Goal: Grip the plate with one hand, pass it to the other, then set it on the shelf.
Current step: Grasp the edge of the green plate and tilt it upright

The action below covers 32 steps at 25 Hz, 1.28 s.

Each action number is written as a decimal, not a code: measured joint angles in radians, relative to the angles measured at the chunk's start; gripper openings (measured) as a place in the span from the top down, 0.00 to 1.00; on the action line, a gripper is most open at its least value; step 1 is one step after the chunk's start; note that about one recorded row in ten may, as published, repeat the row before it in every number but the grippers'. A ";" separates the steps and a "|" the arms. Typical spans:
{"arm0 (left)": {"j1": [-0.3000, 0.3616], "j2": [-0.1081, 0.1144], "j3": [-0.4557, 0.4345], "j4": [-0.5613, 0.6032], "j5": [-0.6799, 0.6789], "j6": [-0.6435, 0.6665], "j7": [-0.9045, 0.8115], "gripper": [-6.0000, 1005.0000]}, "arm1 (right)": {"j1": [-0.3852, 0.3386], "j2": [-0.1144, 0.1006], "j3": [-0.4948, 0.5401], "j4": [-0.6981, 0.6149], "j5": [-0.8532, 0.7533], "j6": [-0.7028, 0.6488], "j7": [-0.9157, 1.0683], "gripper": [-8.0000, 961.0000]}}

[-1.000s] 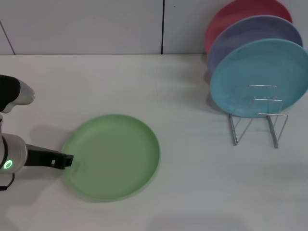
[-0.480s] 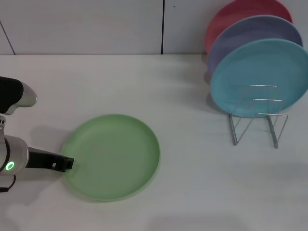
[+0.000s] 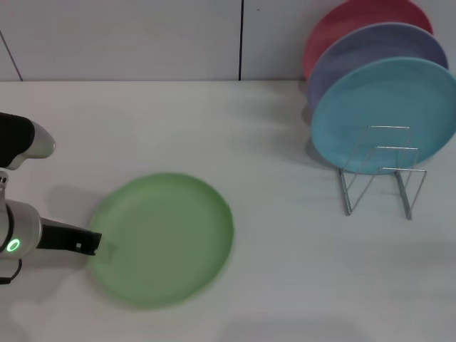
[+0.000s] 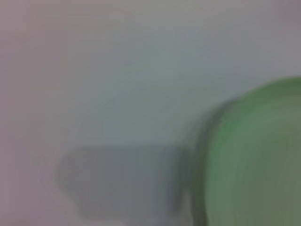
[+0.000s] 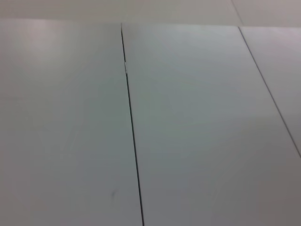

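The light green plate (image 3: 167, 239) lies on the white table at the front left and looks blurred with motion. My left gripper (image 3: 96, 244), black on a silver-grey arm segment with a green light, is at the plate's left rim and is still closing on it. The plate's edge also shows in the left wrist view (image 4: 254, 160), above its shadow on the table. The silver wire rack (image 3: 377, 178) stands at the right. My right gripper is out of view; its wrist view shows only a plain panelled wall.
A teal-blue plate (image 3: 385, 114), a lavender plate (image 3: 370, 50) and a red plate (image 3: 342, 25) stand upright in the rack, with free wire slots in front of the teal one. White table (image 3: 285, 235) lies between the green plate and the rack.
The left gripper has drawn back a little to the left, and the green plate has shifted left and toward the front with it, now blurred.
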<state>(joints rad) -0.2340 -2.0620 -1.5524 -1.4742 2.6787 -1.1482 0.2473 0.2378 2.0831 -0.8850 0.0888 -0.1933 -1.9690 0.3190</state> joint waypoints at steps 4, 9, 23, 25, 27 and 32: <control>-0.005 0.000 0.001 -0.003 0.004 -0.007 0.002 0.84 | -0.001 0.000 0.000 0.000 0.000 -0.004 0.000 0.15; 0.009 -0.001 0.004 -0.064 0.009 -0.013 0.003 0.95 | -0.006 0.000 0.000 -0.004 0.000 -0.005 0.000 0.15; 0.026 -0.002 0.004 -0.145 0.024 0.023 0.005 0.96 | 0.011 -0.004 -0.028 -0.015 0.000 -0.009 0.000 0.15; 0.031 -0.001 0.005 -0.157 0.024 0.033 0.010 0.96 | 0.012 -0.005 -0.049 -0.028 0.000 -0.008 0.003 0.15; 0.037 -0.002 0.006 -0.178 0.024 0.050 0.020 0.96 | 0.014 -0.007 -0.093 -0.062 0.000 0.002 0.013 0.15; 0.050 -0.004 0.025 -0.207 0.023 0.087 0.028 0.96 | 0.015 -0.019 -0.226 -0.184 -0.005 0.090 0.085 0.16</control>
<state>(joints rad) -0.1839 -2.0655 -1.5273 -1.6809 2.7012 -1.0612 0.2750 0.2532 2.0639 -1.1108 -0.0957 -0.1978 -1.8786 0.4039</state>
